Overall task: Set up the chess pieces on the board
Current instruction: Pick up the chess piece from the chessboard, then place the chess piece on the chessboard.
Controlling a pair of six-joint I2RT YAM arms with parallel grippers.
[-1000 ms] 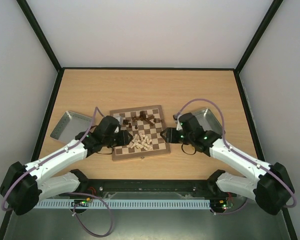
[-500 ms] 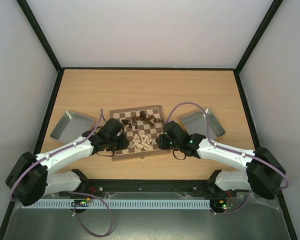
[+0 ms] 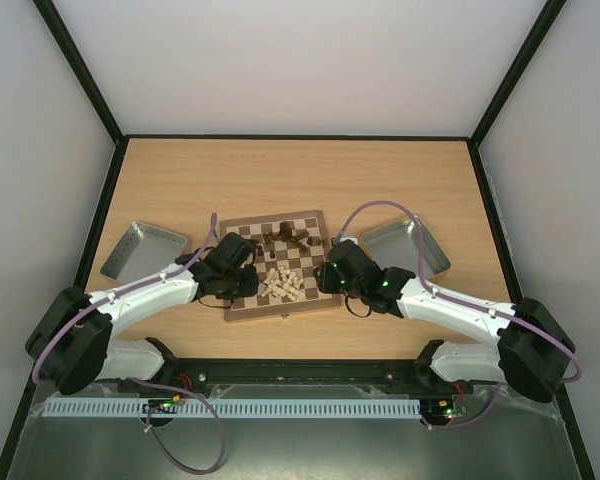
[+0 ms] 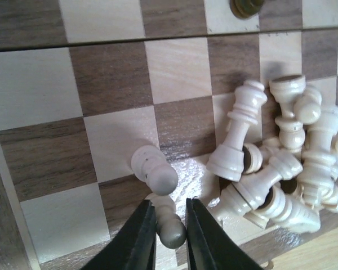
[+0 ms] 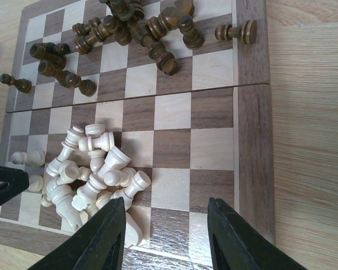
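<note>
The board (image 3: 280, 311) lies between my two arms. Dark chess pieces (image 3: 285, 238) lie tumbled along its far rows, and cream chess pieces (image 3: 285, 283) are heaped on its near half. My left gripper (image 4: 170, 236) is at the board's near left corner, shut on a standing cream pawn (image 4: 170, 228). A second cream pawn (image 4: 154, 169) stands just beyond it, with the cream heap (image 4: 281, 163) to its right. My right gripper (image 5: 166, 239) hangs open over the near right squares with nothing between its fingers. Its left finger is beside the cream heap (image 5: 90, 174).
A grey metal tray (image 3: 140, 250) sits left of the board and another (image 3: 405, 245) sits right of it. One dark pawn (image 5: 236, 32) lies on the board's right border and another (image 5: 16, 82) on its left border. Black frame rails bound the table.
My left gripper has moved right onto the board's near left corner and closed round a cream pawn. My right gripper has swung left over the board and its jaws have narrowed.
</note>
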